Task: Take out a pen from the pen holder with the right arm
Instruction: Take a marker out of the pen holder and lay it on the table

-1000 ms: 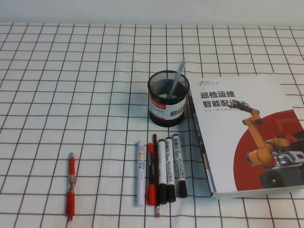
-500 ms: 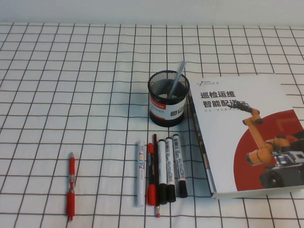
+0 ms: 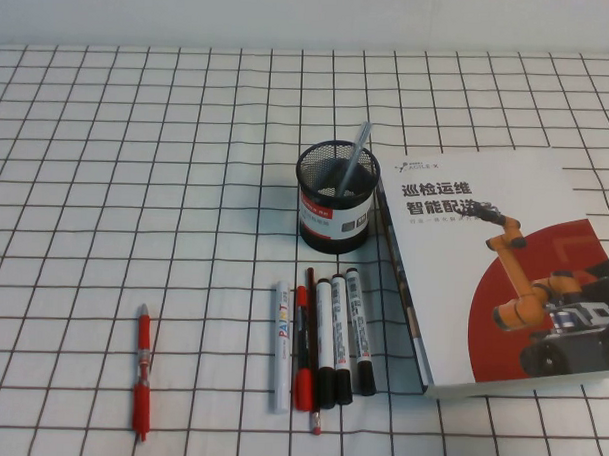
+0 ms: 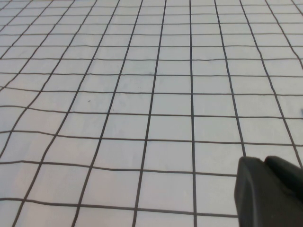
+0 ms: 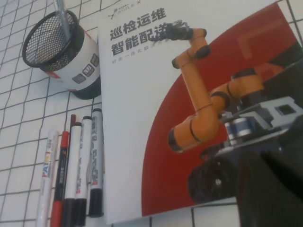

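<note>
While all stays put | left tool [image 4: 268,191] above cloth [image 4: 142,94] | right tool [image 5: 272,194] above book [image 5: 142,94]

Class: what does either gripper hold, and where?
Nothing. The shut right gripper hangs empty over the white printed booklet, the left gripper over checked cloth. Grey pen stands in black mesh holder.

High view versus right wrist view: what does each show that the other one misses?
Only the high view: the red pen lying alone on the checked cloth. Only the right wrist view: the right gripper, shut, close to the book. Both: the mesh pen holder with a grey pen inside, the row of markers and the book. Neither shows the left gripper, which hangs over bare cloth in its own wrist view.
</note>
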Available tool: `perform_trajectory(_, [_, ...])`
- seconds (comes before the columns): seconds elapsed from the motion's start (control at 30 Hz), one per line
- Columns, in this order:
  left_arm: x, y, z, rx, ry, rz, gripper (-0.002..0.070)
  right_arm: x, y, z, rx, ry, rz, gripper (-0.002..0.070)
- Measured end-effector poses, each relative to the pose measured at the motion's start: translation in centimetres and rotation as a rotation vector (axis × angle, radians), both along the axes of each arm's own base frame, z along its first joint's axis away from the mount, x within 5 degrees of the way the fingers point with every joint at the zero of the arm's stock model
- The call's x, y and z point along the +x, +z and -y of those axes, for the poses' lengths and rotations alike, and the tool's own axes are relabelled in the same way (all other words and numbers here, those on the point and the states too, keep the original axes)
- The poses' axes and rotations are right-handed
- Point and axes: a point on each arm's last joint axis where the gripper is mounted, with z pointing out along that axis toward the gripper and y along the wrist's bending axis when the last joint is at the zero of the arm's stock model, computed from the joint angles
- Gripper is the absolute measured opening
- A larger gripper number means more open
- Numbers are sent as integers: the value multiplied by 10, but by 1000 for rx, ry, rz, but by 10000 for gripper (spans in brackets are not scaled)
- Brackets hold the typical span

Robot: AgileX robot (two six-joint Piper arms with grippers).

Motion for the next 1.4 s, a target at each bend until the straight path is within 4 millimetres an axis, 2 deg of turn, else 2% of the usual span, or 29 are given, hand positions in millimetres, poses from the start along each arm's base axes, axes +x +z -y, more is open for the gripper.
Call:
perform_trajectory(0.17, [0, 0, 0, 0, 0, 0, -3, 35, 4, -7, -28, 53, -22, -16])
perform_trajectory(0.23, [0, 0, 0, 0, 0, 0, -3, 52, 7, -18, -41, 85, -4, -16])
perform_trajectory(0.43, [0, 0, 0, 0, 0, 0, -3, 93, 18, -78, -65, 202, 124, -14])
perform_trajectory(0.57, [0, 0, 0, 0, 0, 0, -3, 118, 15, -118, -94, 237, 205, 46])
perform_trajectory(0.63, [0, 0, 0, 0, 0, 0, -3, 129, 10, -134, -90, 220, 239, 120])
perform_trajectory(0.77, [0, 0, 0, 0, 0, 0, -3, 145, -6, -154, -48, 157, 330, 295])
perform_trajectory(0.83, [0, 0, 0, 0, 0, 0, -3, 153, -14, -162, -21, 151, 409, 349])
perform_trajectory(1.03, [0, 0, 0, 0, 0, 0, -3, 172, -38, -178, 96, 133, 604, 385])
perform_trajectory(1.23, [0, 0, 0, 0, 0, 0, -3, 190, -66, -191, 95, 117, 569, 387])
perform_trajectory(1.4, [0, 0, 0, 0, 0, 0, -3, 206, -74, -203, 94, 121, 545, 387])
